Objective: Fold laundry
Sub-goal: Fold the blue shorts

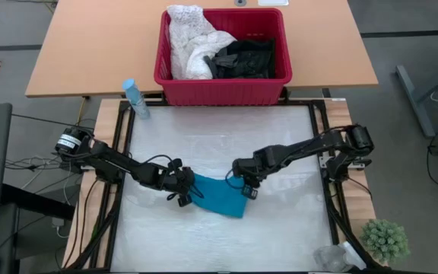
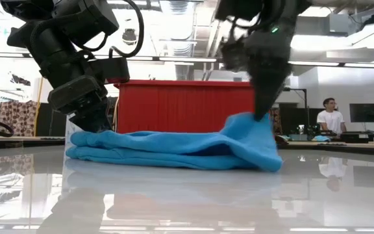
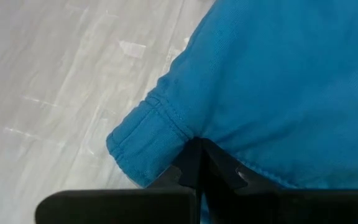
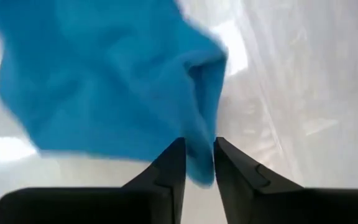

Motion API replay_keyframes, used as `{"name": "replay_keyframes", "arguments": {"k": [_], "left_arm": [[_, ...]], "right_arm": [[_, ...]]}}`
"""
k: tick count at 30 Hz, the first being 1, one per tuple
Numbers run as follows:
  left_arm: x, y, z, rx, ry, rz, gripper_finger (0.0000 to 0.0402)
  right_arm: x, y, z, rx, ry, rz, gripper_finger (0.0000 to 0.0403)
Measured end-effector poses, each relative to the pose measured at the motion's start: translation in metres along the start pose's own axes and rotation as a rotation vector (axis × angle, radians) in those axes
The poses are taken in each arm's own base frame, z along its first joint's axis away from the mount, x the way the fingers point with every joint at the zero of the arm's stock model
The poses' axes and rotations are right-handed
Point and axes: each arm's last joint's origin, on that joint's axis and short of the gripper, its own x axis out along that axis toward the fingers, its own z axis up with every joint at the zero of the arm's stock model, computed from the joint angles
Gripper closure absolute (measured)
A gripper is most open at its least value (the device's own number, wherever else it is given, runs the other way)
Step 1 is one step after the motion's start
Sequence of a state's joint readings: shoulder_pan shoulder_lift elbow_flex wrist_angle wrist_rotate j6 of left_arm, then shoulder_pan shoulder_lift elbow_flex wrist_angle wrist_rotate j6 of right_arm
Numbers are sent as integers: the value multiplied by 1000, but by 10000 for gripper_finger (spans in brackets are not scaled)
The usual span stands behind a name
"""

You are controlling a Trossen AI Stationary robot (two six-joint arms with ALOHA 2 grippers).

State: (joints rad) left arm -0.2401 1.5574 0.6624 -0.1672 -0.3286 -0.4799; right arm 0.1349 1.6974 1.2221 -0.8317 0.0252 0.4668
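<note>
Teal garment (image 1: 220, 196) between both pincers

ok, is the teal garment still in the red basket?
No, the teal garment lies on the white table between both arms, while the red basket sits on the wooden desk behind.

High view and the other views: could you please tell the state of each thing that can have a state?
teal garment: folded flat on the table, one end raised
left gripper: shut on the teal garment's edge
right gripper: jaws slightly apart around the raised end of the garment
red basket: upright, holding clothes
white garment: crumpled in the basket
black garments: piled in the basket
spray bottle: standing beside the basket
</note>
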Motion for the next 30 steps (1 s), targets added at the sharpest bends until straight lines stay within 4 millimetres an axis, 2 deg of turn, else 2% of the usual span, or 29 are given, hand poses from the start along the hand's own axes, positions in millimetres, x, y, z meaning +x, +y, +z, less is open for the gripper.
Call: {"name": "replay_keyframes", "arguments": {"k": [3, 7, 12, 17, 19, 25, 30], "left_arm": [[0, 1, 0, -9, 3, -1, 401], [2, 5, 2, -57, 12, -13, 401], [4, 10, 5, -101, 28, -40, 402], [5, 14, 8, -158, 47, -72, 402], [6, 17, 10, -190, 55, -97, 401], [8, 21, 13, -239, 64, -118, 401], [8, 22, 13, -244, 67, -121, 401]], "right_arm": [[-12, 7, -12, -34, 25, -10, 275], [-26, 20, -21, -88, -44, -21, 265], [-26, 61, -20, -229, -229, 116, 265], [-10, 105, -27, -427, -379, 165, 266], [-2, 117, -28, -457, -416, 186, 266], [37, 131, -31, -450, -346, 234, 266], [59, 135, -32, -415, -315, 245, 266]]}}
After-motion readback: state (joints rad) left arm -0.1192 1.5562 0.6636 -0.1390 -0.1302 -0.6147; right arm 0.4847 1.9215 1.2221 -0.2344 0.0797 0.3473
